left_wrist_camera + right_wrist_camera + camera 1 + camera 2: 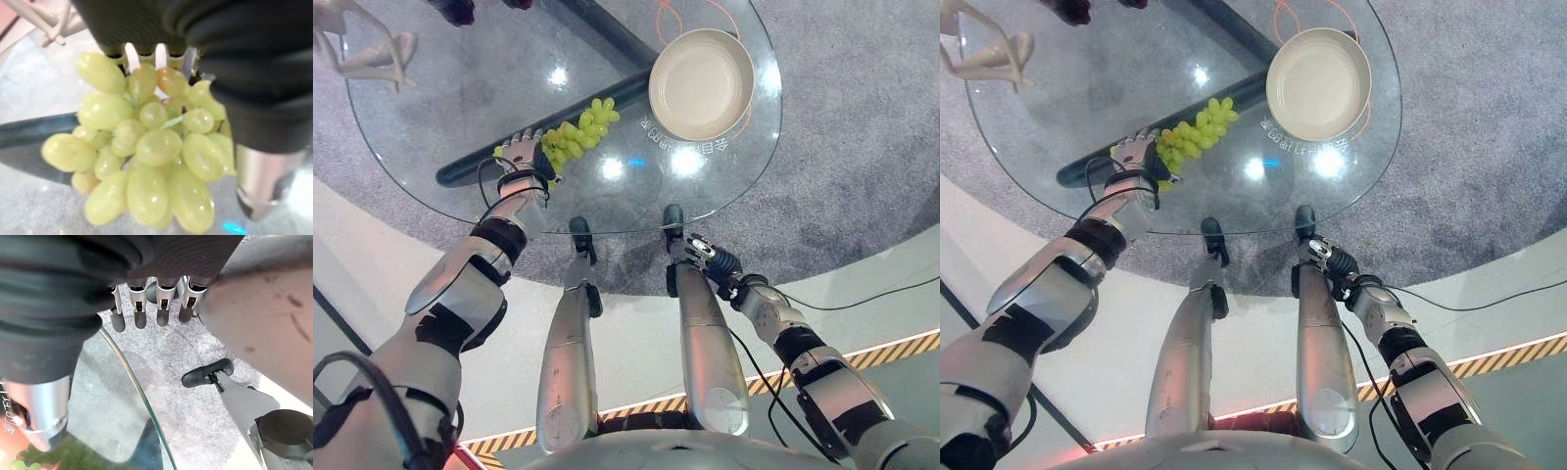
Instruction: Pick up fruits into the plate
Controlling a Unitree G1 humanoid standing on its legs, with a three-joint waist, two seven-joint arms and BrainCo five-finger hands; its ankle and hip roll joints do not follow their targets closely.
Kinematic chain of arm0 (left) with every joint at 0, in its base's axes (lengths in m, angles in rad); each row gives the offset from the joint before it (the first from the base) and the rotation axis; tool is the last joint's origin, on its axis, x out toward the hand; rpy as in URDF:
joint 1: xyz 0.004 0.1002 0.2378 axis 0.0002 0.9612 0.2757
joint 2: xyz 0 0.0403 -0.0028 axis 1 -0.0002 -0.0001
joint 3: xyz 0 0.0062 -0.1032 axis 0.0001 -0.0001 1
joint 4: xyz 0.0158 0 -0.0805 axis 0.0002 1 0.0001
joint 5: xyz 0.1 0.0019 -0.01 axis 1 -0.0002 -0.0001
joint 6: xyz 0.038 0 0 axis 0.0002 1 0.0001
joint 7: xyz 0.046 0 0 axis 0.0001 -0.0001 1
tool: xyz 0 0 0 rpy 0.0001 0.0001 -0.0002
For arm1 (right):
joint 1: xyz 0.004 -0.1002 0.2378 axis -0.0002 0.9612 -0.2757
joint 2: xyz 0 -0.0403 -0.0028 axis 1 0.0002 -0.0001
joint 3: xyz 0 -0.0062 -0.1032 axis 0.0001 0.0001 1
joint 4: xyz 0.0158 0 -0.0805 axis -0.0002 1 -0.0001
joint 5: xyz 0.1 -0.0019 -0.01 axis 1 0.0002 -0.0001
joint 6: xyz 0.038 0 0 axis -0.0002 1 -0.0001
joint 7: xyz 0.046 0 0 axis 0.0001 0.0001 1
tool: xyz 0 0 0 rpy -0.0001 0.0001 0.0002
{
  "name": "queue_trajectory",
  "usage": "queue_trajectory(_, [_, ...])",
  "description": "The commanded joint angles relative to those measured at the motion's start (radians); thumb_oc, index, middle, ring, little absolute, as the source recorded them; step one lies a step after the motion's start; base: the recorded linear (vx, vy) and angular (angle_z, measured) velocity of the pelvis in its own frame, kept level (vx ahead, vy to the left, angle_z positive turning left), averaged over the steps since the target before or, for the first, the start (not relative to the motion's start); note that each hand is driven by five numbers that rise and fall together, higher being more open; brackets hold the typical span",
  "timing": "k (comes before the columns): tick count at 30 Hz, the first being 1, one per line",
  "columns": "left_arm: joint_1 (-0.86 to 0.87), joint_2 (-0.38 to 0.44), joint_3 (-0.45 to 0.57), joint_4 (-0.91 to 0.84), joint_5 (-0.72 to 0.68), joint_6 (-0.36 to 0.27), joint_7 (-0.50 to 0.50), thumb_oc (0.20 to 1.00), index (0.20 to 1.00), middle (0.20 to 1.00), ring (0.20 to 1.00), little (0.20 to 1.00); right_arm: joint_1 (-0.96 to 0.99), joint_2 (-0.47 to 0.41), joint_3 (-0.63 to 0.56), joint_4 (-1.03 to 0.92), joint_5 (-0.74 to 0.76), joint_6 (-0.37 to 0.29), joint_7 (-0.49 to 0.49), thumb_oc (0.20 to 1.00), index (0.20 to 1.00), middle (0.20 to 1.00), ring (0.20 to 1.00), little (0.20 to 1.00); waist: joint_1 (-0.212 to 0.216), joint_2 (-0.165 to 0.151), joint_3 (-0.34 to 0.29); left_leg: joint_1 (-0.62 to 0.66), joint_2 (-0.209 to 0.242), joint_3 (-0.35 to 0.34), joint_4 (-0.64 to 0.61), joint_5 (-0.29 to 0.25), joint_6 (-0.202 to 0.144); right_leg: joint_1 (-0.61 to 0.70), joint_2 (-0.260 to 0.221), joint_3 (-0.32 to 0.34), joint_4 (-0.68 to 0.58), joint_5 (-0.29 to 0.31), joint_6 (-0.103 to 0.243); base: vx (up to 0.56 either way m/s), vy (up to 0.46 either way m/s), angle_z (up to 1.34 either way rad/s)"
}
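Grapes (573, 140), a green bunch, lie on the round glass worktop (431, 127), just left of the cream plate (702, 83) and apart from it. At the worktop's far left edge, well left of the plate, stands a white figurine (367, 49). The left hand (522, 155) is at the end of the bunch farthest from the plate; in the left wrist view its fingers (131, 55) are over the top of the grapes (146, 152) and the thumb (261, 181) is down beside them, so the hand is open around the bunch. The plate sits empty near the worktop's far right rim. The right hand (705, 257) hangs below the worktop's near edge, nearer than the plate, with fingers (140, 313) straight and relaxed, holding nothing.
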State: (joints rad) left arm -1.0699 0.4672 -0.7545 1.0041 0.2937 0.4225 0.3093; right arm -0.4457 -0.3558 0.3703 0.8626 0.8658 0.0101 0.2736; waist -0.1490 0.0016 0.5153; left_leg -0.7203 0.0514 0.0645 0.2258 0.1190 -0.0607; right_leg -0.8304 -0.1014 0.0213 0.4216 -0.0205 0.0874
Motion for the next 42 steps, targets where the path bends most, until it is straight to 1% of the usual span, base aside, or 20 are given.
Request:
queue_trajectory(1, [0.033,0.012,0.045,0.055,-0.029,0.022,0.029,1.0,1.0,1.0,1.0,1.0,0.096,0.026,0.059,-0.083,0.053,0.008,0.022,1.0,1.0,1.0,1.0,1.0,-0.003,-0.031,0.005,-0.054,-0.088,-0.044,0.119,-0.093,0.042,-0.008,0.115,-0.027,-0.034,0.064,-0.031,-0.02,-0.016,-0.04])
queue_trajectory(2, [0.031,0.013,0.046,0.056,-0.029,0.024,0.029,0.94,0.94,0.94,0.94,0.94,0.097,0.025,0.06,-0.085,0.054,0.008,0.021,1.0,1.0,1.0,1.0,1.0,-0.003,-0.032,0.005,-0.057,-0.089,-0.045,0.121,-0.094,0.042,-0.011,0.116,-0.026,-0.034,0.065,-0.031,0.0,0.0,0.0])
queue_trajectory(3, [0.029,0.017,0.049,0.059,-0.025,0.022,0.03,0.2,0.2,0.2,0.2,0.2,0.099,0.024,0.061,-0.092,0.059,0.009,0.018,1.0,1.0,1.0,1.0,1.0,-0.002,-0.033,0.005,-0.064,-0.089,-0.046,0.125,-0.094,0.041,-0.018,0.117,-0.027,-0.03,0.065,-0.03,0.0,0.0,0.0])
queue_trajectory(8, [0.03,0.019,0.053,0.061,-0.027,0.012,0.047,0.2,0.2,0.2,0.2,0.2,0.093,0.024,0.063,-0.103,0.077,0.006,0.019,1.0,1.0,1.0,1.0,1.0,-0.001,-0.033,0.005,-0.083,-0.09,-0.052,0.127,-0.091,0.039,-0.038,0.122,-0.025,-0.027,0.068,-0.03,0.0,0.0,0.0])
queue_trajectory(11, [0.026,0.018,0.049,0.063,-0.032,0.011,0.05,0.2,0.2,0.2,0.2,0.2,0.09,0.026,0.058,-0.102,0.134,0.017,0.034,1.0,1.0,1.0,1.0,1.0,-0.001,-0.033,0.005,-0.079,-0.092,-0.055,0.121,-0.089,0.037,-0.036,0.123,-0.025,-0.03,0.069,-0.029,0.0,0.0,0.0])
queue_trajectory(13, [0.029,0.014,0.05,0.062,-0.032,0.014,0.056,0.2,0.2,0.2,0.2,0.2,0.09,0.029,0.053,-0.101,0.146,0.018,0.039,1.0,1.0,1.0,1.0,1.0,-0.001,-0.032,0.005,-0.076,-0.094,-0.057,0.118,-0.089,0.037,-0.034,0.124,-0.025,-0.033,0.07,-0.029,0.0,0.0,0.0])
queue_trajectory(20, [0.04,0.008,0.055,0.051,-0.041,0.005,0.069,0.2,0.2,0.2,0.2,0.2,0.084,0.035,0.053,-0.096,0.139,0.016,0.047,1.0,1.0,1.0,1.0,1.0,0.005,-0.03,0.005,-0.058,-0.092,-0.059,0.096,-0.081,0.034,-0.017,0.124,-0.03,-0.045,0.071,-0.028,0.0,0.0,0.0])
queue_trajectory(25, [0.047,0.015,0.061,0.037,-0.061,-0.013,0.067,0.2,0.2,0.2,0.2,0.2,0.089,0.036,0.051,-0.095,0.132,0.012,0.058,1.0,1.0,1.0,1.0,1.0,0.009,-0.027,0.005,-0.019,-0.088,-0.06,0.064,-0.075,0.035,0.015,0.124,-0.03,-0.066,0.073,-0.027,0.0,0.0,0.0])
queue_trajectory(29, [0.067,0.024,0.088,0.005,-0.126,-0.084,0.08,0.2,0.2,0.2,0.2,0.2,0.101,0.034,0.05,-0.123,0.123,-0.014,0.073,1.0,1.0,1.0,1.0,1.0,0.016,-0.023,0.005,0.045,-0.082,-0.062,0.01,-0.063,0.036,0.067,0.125,-0.031,-0.095,0.072,-0.026,0.0,0.0,0.0])
queue_trajectory(30, [0.067,0.025,0.089,0.004,-0.126,-0.087,0.08,0.2,0.2,0.2,0.2,0.2,0.102,0.035,0.05,-0.124,0.123,-0.015,0.073,1.0,1.0,1.0,1.0,1.0,0.016,-0.023,0.005,0.047,-0.082,-0.063,0.008,-0.063,0.036,0.069,0.125,-0.031,-0.095,0.072,-0.026,0.0,0.0,0.0])
queue_trajectory(31, [0.074,0.026,0.096,-0.011,-0.144,-0.106,0.077,0.2,0.2,0.2,0.2,0.2,0.106,0.036,0.047,-0.136,0.118,-0.027,0.08,1.0,1.0,1.0,1.0,1.0,0.019,-0.022,0.005,0.068,-0.082,-0.064,-0.004,-0.061,0.037,0.087,0.124,-0.034,-0.101,0.071,-0.025,0.0,0.0,0.0])
queue_trajectory(32, [0.094,0.029,0.113,-0.041,-0.175,-0.141,0.081,0.2,0.2,0.2,0.2,0.2,0.117,0.035,0.046,-0.171,0.117,-0.043,0.082,1.0,1.0,1.0,1.0,1.0,0.025,-0.02,0.005,0.104,-0.081,-0.068,-0.022,-0.06,0.036,0.117,0.122,-0.039,-0.106,0.067,-0.023,0.0,0.0,0.0])
queue_trajectory(34, [0.116,0.032,0.129,-0.074,-0.187,-0.157,0.083,0.2,0.2,0.2,0.2,0.2,0.127,0.034,0.04,-0.206,0.11,-0.05,0.077,1.0,1.0,1.0,1.0,1.0,0.029,-0.019,0.005,0.131,-0.081,-0.069,-0.033,-0.059,0.036,0.142,0.119,-0.044,-0.111,0.064,-0.022,-0.01,0.002,0.02])
queue_trajectory(35, [0.163,0.031,0.162,-0.132,-0.215,-0.183,0.085,0.2,0.2,0.2,0.2,0.2,0.141,0.038,0.034,-0.282,0.074,-0.06,0.043,1.0,1.0,1.0,1.0,1.0,0.037,-0.017,0.005,0.195,-0.082,-0.069,-0.061,-0.059,0.035,0.205,0.113,-0.051,-0.131,0.061,-0.019,-0.03,0.008,0.05])
queue_trajectory(36, [0.161,0.032,0.163,-0.132,-0.215,-0.183,0.084,0.2,0.2,0.2,0.2,0.2,0.138,0.037,0.034,-0.282,0.074,-0.06,0.042,1.0,1.0,1.0,1.0,1.0,0.037,-0.017,0.005,0.192,-0.082,-0.07,-0.063,-0.055,0.034,0.202,0.113,-0.052,-0.134,0.066,-0.019,-0.03,0.018,0.03])
queue_trajectory(37, [0.182,0.032,0.175,-0.154,-0.206,-0.198,0.083,0.2,0.2,0.2,0.2,0.2,0.146,0.035,0.032,-0.311,0.062,-0.071,0.037,1.0,1.0,1.0,1.0,1.0,0.04,-0.017,0.005,0.218,-0.083,-0.069,-0.071,-0.056,0.034,0.229,0.11,-0.053,-0.143,0.065,-0.018,0.0,0.005,0.03])
queue_trajectory(38, [0.21,0.036,0.182,-0.191,-0.206,-0.21,0.077,0.2,0.2,0.2,0.2,0.2,0.153,0.031,0.025,-0.352,0.055,-0.068,0.01,1.0,1.0,1.0,1.0,1.0,0.046,-0.017,0.005,0.26,-0.081,-0.07,-0.082,-0.06,0.032,0.271,0.103,-0.058,-0.153,0.062,-0.016,0.02,-0.01,0.04])
queue_trajectory(40, [0.245,0.045,0.202,-0.237,-0.202,-0.228,0.061,0.2,0.2,0.2,0.2,0.2,0.16,0.026,0.009,-0.407,0.044,-0.07,-0.006,1.0,1.0,1.0,1.0,1.0,0.054,-0.018,0.005,0.32,-0.079,-0.072,-0.099,-0.066,0.031,0.329,0.095,-0.064,-0.165,0.056,-0.012,0.03,-0.026,0.11])
queue_trajectory(41, [0.268,0.054,0.213,-0.273,-0.207,-0.24,0.05,0.2,0.2,0.2,0.2,0.2,0.165,0.023,-0.007,-0.444,0.035,-0.057,-0.022,1.0,1.0,1.0,1.0,1.0,0.057,-0.02,0.005,0.363,-0.078,-0.071,-0.108,-0.07,0.03,0.371,0.089,-0.07,-0.176,0.053,-0.009,0.02,-0.003,0.12])
queue_trajectory(42, [0.276,0.056,0.217,-0.283,-0.207,-0.253,0.052,0.2,0.2,0.2,0.2,0.2,0.168,0.022,-0.013,-0.454,0.026,-0.063,-0.022,1.0,1.0,1.0,1.0,1.0,0.058,-0.021,0.005,0.375,-0.077,-0.07,-0.112,-0.071,0.029,0.384,0.088,-0.071,-0.18,0.053,-0.008,0.04,0.002,0.13])
